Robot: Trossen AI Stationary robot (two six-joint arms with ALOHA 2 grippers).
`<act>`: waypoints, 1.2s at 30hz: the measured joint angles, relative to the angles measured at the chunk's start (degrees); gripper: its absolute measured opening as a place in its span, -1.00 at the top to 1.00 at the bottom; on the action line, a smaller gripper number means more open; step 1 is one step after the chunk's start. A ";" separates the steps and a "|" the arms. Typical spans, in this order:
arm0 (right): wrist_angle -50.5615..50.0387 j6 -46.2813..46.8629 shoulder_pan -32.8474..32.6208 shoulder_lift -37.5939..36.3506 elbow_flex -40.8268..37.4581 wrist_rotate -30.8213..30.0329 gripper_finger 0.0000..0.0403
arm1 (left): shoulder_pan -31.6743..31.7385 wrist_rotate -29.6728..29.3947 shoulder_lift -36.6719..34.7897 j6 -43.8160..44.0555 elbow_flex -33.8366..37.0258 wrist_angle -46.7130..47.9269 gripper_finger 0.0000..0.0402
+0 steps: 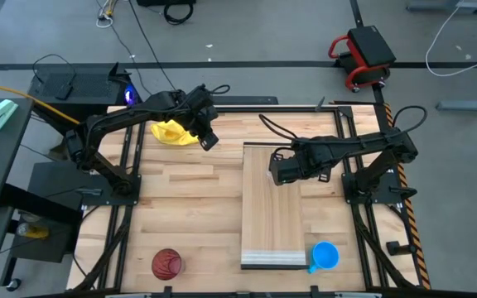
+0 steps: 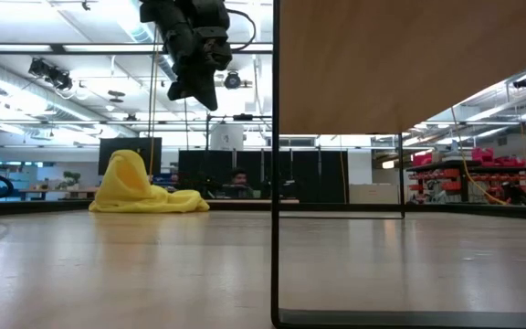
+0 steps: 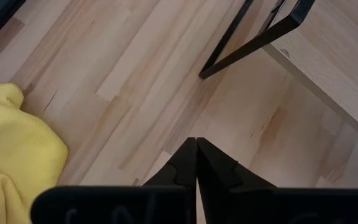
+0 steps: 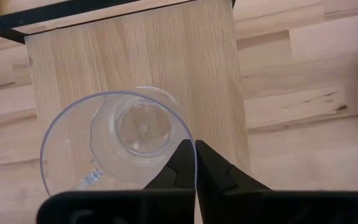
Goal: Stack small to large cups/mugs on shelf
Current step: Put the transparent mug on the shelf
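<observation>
The small clear cup (image 4: 120, 146) is over the pale wood shelf (image 1: 273, 207), mouth up, with my right gripper (image 4: 196, 163) shut on it. In the high view the right gripper (image 1: 278, 171) hides the cup. The blue mug (image 1: 325, 256) stands on the table by the shelf's near right corner. The dark red ribbed cup (image 1: 167, 264) stands at the table's near left. My left gripper (image 1: 209, 139) is shut and empty, high above the table (image 2: 194, 87) beside the yellow cloth (image 1: 172, 131). My right gripper pinches the clear cup's wall at its rim (image 4: 191, 144), one finger inside the cup and one outside. The fingers come from above, pointing down. The cup is upright over the shelf; whether its bottom rests on the board I cannot tell.
The shelf is a raised board on thin black legs (image 2: 275, 183), with its lighter lip (image 1: 272, 258) at the near end. The yellow cloth lies heaped at the table's far left (image 2: 144, 192). Bare tabletop (image 1: 189, 207) lies between the shelf and the left arm.
</observation>
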State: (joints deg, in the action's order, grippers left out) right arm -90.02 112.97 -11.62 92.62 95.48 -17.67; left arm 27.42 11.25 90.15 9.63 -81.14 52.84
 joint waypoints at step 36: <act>0.68 -12.96 0.73 -0.54 5.57 -2.03 0.62 | -0.02 0.00 0.00 -0.44 0.00 -0.09 0.85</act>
State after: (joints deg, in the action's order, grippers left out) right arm -89.34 100.01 -10.89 92.07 101.06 -19.70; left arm 27.40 11.25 90.15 9.19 -81.14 52.75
